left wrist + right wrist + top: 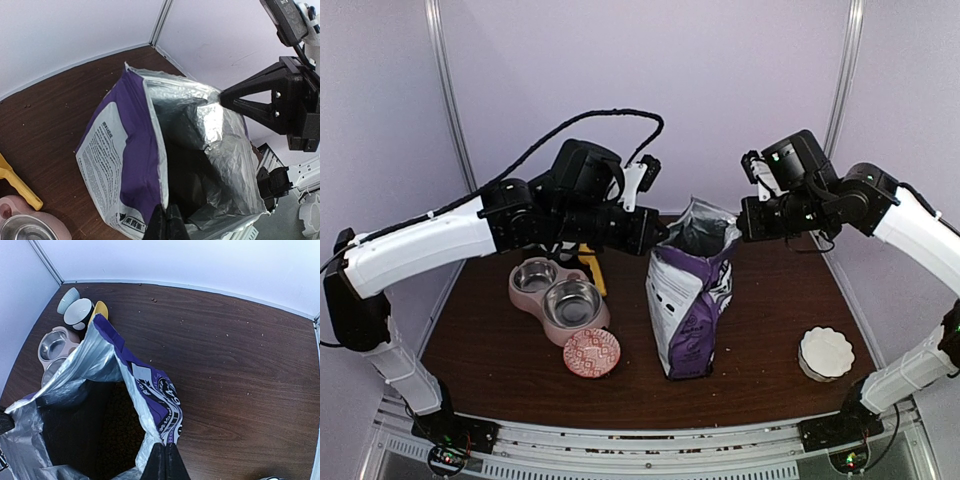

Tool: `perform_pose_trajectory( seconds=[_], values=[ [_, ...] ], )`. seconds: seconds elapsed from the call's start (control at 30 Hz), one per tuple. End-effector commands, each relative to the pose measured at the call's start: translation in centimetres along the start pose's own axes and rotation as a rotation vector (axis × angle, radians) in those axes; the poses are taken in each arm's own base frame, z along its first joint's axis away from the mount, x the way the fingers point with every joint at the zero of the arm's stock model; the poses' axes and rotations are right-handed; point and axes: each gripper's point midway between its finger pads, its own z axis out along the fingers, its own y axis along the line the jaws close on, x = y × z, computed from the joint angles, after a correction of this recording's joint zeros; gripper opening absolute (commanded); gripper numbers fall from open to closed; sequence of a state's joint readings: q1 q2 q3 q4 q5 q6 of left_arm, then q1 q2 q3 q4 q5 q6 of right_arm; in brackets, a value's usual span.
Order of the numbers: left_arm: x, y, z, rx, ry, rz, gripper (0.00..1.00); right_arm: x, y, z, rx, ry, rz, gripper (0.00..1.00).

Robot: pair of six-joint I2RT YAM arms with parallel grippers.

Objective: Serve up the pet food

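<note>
A purple bag (685,310) with a foil lining stands upright mid-table, its mouth pulled open. My left gripper (655,235) is shut on the bag's left rim, and in the left wrist view the gripper (167,220) pinches the purple edge of the bag (127,165). My right gripper (742,222) is shut on the opposite rim; the right wrist view shows that gripper (165,460) clamped on the printed lip of the bag (160,400). The pet food (117,430) shows as dark brown kibble deep inside the bag.
A pink double feeder (558,295) with steel bowls sits left of the bag, with a yellow scoop (592,268) behind it. A red patterned dish (591,353) lies near the front. A white fluted dish (825,352) is at the front right. Two small bowls (75,307) stand by the back left wall.
</note>
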State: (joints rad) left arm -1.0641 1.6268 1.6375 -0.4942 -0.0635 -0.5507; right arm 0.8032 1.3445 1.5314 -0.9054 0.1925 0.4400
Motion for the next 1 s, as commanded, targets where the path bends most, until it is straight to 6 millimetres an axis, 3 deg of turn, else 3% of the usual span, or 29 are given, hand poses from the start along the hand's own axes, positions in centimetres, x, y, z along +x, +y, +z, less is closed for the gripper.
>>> perform_pose_trajectory(
  seconds=[0.0, 0.03, 0.13, 0.17, 0.23, 0.4, 0.5, 0.6, 0.8, 0.97],
  values=[
    [-3.4, -1.0, -1.8, 0.055, -0.125, -0.053, 0.00, -2.2, -2.3, -1.2, 0.094, -0.079, -0.015, 0.00],
    [-3.2, -1.0, -1.7, 0.058, -0.120, -0.053, 0.00, -2.0, -2.1, -1.0, 0.087, -0.074, -0.017, 0.00],
    [-3.2, -1.3, -1.8, 0.074, -0.116, -0.038, 0.17, -2.0, -1.6, -1.2, 0.052, -0.073, -0.013, 0.00],
    [-3.3, -1.4, -2.0, 0.076, -0.120, -0.029, 0.23, -2.0, -1.4, -1.3, 0.039, -0.075, -0.010, 0.06],
    [-3.8, -1.2, -2.6, 0.060, -0.139, -0.011, 0.38, -2.3, -1.2, -2.0, 0.017, -0.089, -0.007, 0.27],
    [-4.7, 1.5, -4.9, -0.069, -0.196, 0.012, 0.64, -3.1, -1.8, -4.0, -0.001, -0.151, 0.019, 0.65],
    [-4.4, 4.7, -5.4, -0.140, -0.179, -0.032, 0.68, -3.1, -2.2, -4.7, -0.009, -0.183, 0.039, 0.80],
    [-3.3, 8.8, -5.4, -0.216, -0.145, -0.099, 0.71, -2.5, -3.0, -4.3, 0.003, -0.187, 0.067, 0.85],
    [-1.3, 18.2, -5.0, -0.383, -0.083, -0.218, 0.72, -0.4, -4.3, -2.4, 0.021, -0.143, 0.109, 0.90],
    [0.9, 24.6, -3.5, -0.455, 0.002, -0.260, 0.66, 1.2, -4.9, -1.1, 0.012, -0.120, 0.150, 0.90]
  ],
)
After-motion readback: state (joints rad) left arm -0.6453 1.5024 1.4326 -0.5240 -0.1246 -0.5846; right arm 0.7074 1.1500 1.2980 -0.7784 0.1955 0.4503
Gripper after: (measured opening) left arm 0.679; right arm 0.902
